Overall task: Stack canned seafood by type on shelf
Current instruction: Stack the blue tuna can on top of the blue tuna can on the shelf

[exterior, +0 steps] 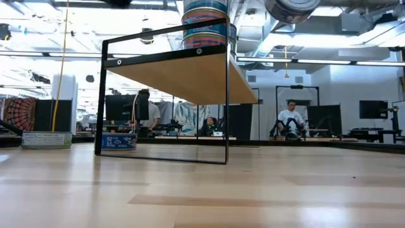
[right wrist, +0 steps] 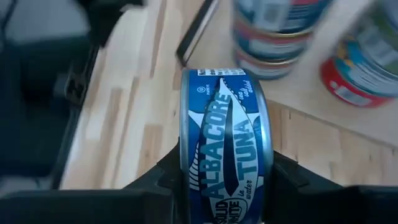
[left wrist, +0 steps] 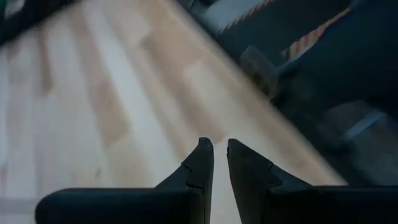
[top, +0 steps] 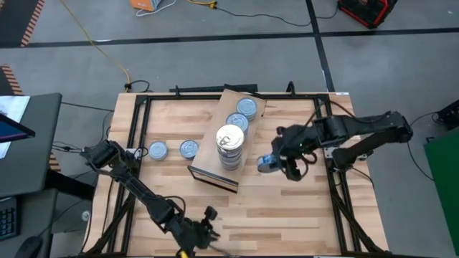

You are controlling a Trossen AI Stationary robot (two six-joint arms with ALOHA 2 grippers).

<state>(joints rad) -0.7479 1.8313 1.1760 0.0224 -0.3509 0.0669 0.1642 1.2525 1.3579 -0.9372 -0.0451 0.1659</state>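
Right jaws [top: 271,165] grip a blue tuna can [right wrist: 225,140] beside the shelf [top: 212,163]

The can is held on edge above the table [top: 287,208], just right of the shelf's tall stack [top: 230,147]; two cans [top: 169,150] sit left of it; left jaws [left wrist: 214,163] closed, empty, near the table's front edge.

Blue tuna can [right wrist: 225,152] held on edge beside shelf [top: 208,161] bearing stacked cans [top: 230,147].

Around my slatted wood table [top: 287,215] it's grey concrete floor [top: 215,57], a yellow cable [top: 100,46] snaking across upper left. Looking across, I see bright ceiling strip lights [exterior: 329,61], dark monitors [exterior: 373,109], and a person [exterior: 291,120] seated at right.
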